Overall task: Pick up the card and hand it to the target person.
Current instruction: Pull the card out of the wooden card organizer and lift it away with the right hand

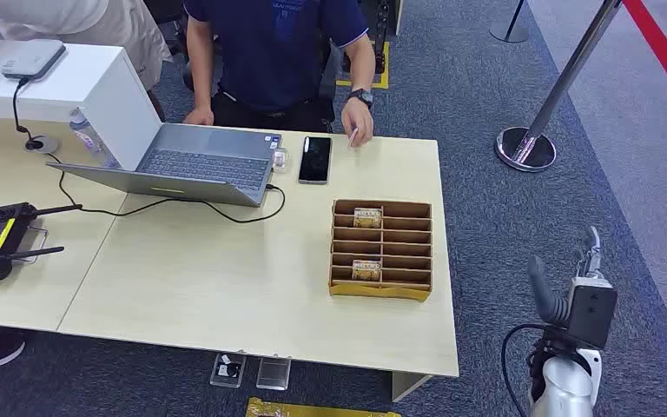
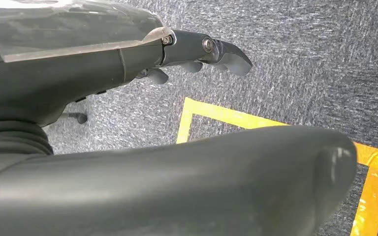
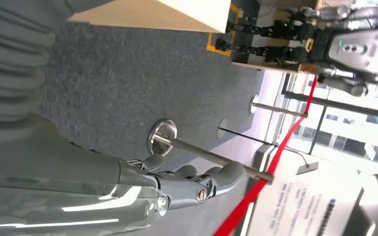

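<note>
Cardboard tray on the tabletop holds two cards in its slots, none picked yet. Left hand hangs empty over carpet, fingers held open. Right hand, right of the tray and off the tabletop, is empty, fingers apart; I judge it must next reach across to the tray.

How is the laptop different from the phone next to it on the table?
The laptop is grey and much bigger; the phone is black and small. The laptop is open with its keyboard showing and a black cable plugged in; the phone lies flat with nothing plugged in. Both sit on the table in front of the person.
</note>
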Controlling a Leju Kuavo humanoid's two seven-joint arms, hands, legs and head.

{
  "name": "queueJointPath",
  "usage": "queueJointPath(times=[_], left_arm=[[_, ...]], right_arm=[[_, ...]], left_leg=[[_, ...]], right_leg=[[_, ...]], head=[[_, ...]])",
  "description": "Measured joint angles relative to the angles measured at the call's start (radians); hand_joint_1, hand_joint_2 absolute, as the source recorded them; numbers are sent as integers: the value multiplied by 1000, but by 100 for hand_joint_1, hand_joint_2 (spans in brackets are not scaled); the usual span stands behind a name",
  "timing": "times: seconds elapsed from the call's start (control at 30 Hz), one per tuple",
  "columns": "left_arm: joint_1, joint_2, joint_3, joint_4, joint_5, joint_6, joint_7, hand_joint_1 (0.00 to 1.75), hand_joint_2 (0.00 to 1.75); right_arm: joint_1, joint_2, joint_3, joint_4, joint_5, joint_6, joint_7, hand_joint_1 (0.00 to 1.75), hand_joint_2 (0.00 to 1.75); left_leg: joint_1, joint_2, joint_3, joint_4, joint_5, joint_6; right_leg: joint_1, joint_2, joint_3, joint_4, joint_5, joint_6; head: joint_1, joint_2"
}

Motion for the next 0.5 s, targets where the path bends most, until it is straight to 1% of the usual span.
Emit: queueJointPath(times=[0.5], left_arm=[[-1, 0, 0, 0, -5, 1, 1, 0, 0]], right_arm=[[-8, 2, 20, 18, 23, -1, 32, 38, 175]], left_leg=[[0, 0, 0, 0, 0, 0]], right_leg=[[0, 0, 0, 0, 0, 0]], head=[[0, 0]])
